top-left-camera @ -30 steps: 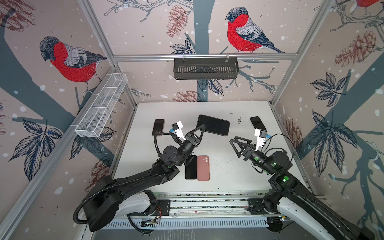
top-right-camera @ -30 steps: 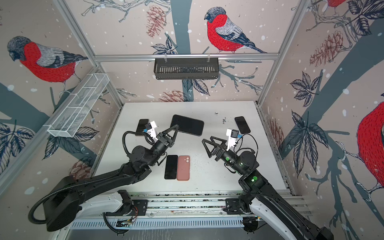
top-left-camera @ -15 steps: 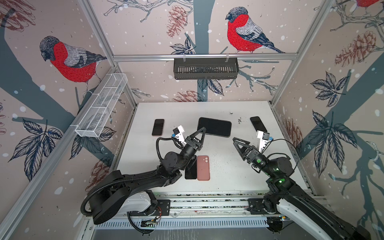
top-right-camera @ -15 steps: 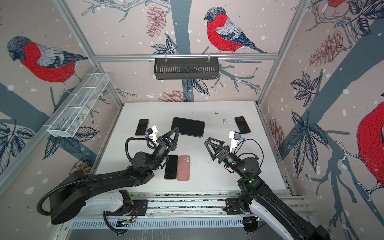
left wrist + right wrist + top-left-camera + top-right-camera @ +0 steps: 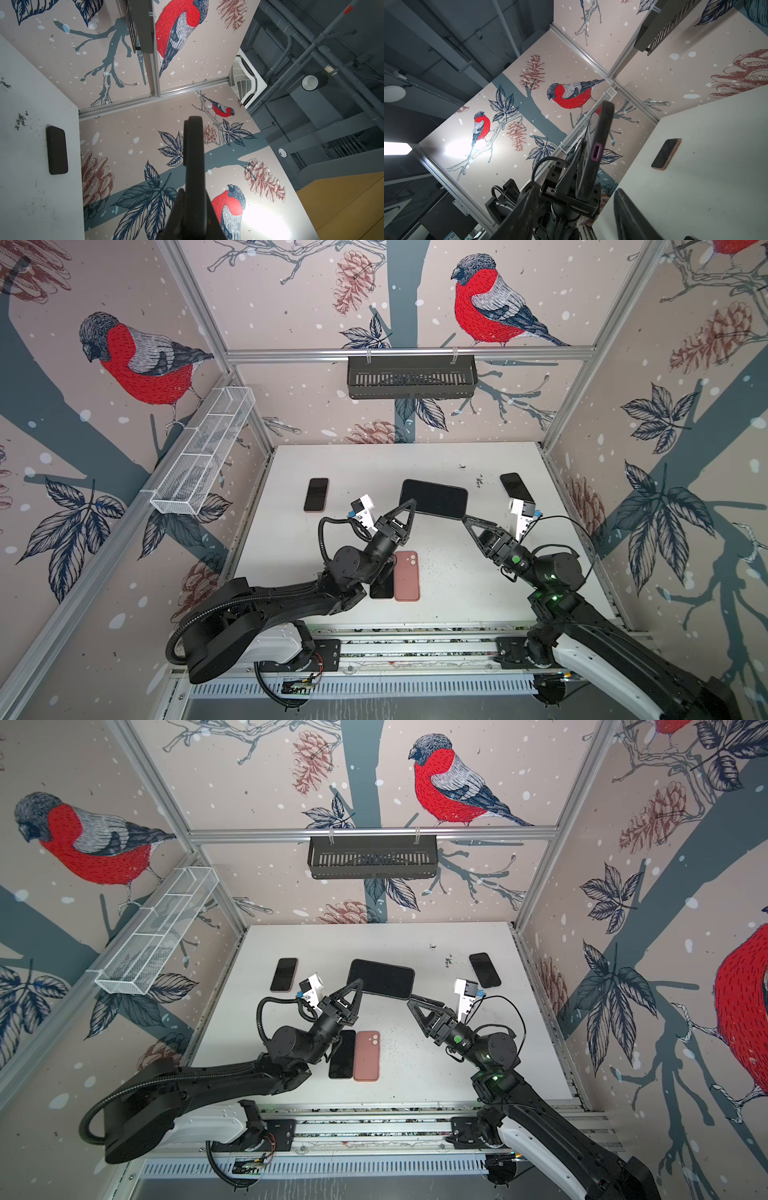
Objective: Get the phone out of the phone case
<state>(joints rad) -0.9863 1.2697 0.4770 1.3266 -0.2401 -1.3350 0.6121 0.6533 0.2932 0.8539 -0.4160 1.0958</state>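
Bird-patterned walls box in the white bench (image 5: 457,572). My left tool (image 5: 409,506) is clamped tight on the left end of the cased phone (image 5: 434,497) and holds it up off the bench, with its long axis running left to right. My right tool (image 5: 467,520) sits at the phone's near right corner, jaws partly apart and gripping nothing I can see; whether a tip touches it I cannot tell. That free right end lies just ahead, so I judge the right arm should take it, closing across the thin edge.
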